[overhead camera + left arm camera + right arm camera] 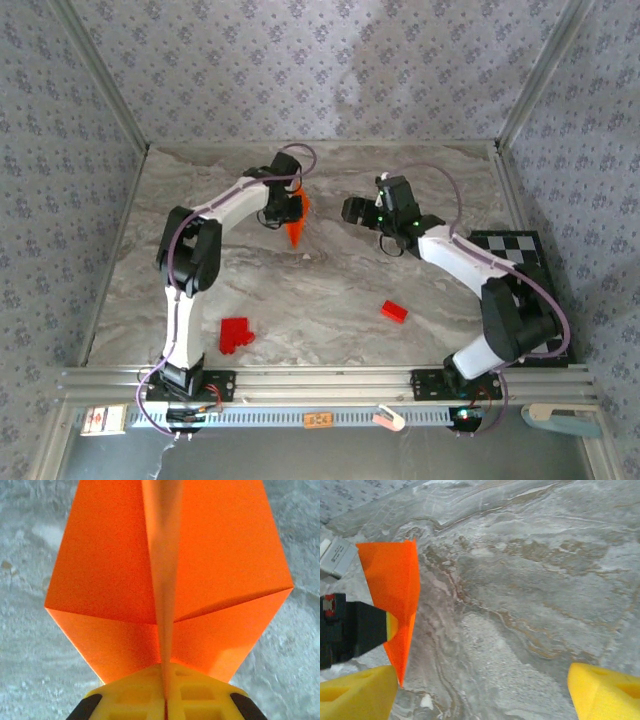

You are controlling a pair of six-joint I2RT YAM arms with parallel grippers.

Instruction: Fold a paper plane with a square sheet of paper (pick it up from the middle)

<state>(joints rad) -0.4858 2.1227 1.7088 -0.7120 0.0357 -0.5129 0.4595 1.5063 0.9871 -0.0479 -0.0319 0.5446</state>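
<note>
**Paper sits left of the wide right fingers**

Upper middle of the overhead view: the left fingers [287, 212] pinch the folded orange paper [296, 226] along its centre crease, long axis up-down in frame, tip lowest. Just rightward, the right fingers [352, 210] gape, holding nothing.

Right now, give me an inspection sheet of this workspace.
Surface: grey marbled tabletop.
Job's things: orange paper folded to a point, pinched at its centre crease.
Clutter: red block cluster front left; single red block front right; chequered board at right edge.
Grippers: left gripper shut on the orange paper; right gripper open, holding nothing.
Cables: purple cables along both arms.
Surroundings: patterned walls; metal frame rail in front.
</note>
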